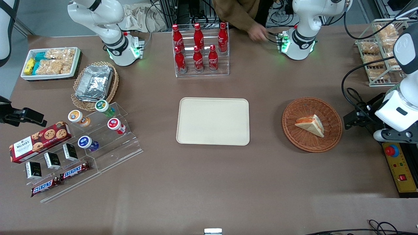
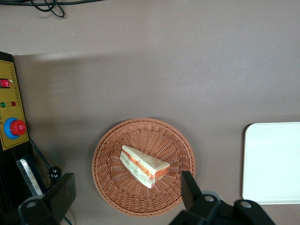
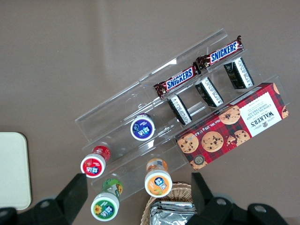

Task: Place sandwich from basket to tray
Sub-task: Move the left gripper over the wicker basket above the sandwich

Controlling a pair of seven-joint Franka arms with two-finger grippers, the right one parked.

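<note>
The sandwich [image 1: 310, 125], a pale triangular wedge with orange and green filling at its edge, lies flat in the round reddish-brown basket [image 1: 294, 137]. The cream tray [image 1: 213, 121] sits bare at the table's middle, a short gap from the basket toward the parked arm's end. My gripper [image 1: 354, 119] hovers beside the basket toward the working arm's end, above the table. In the left wrist view the gripper [image 2: 125, 192] is open wide and holds nothing. Its fingers [image 2: 190, 190] are off to the side of the basket [image 2: 108, 183], well higher than the sandwich [image 2: 143, 165]. The tray [image 2: 272, 161] shows there too.
A yellow control box with a red stop button [image 1: 400, 166] lies by the working arm. A rack of red cola bottles [image 1: 199, 49] stands farther from the front camera than the tray. A person's hand [image 1: 258, 32] reaches near the arm base. A wire rack of snacks [image 1: 380, 49] stands at the table's corner.
</note>
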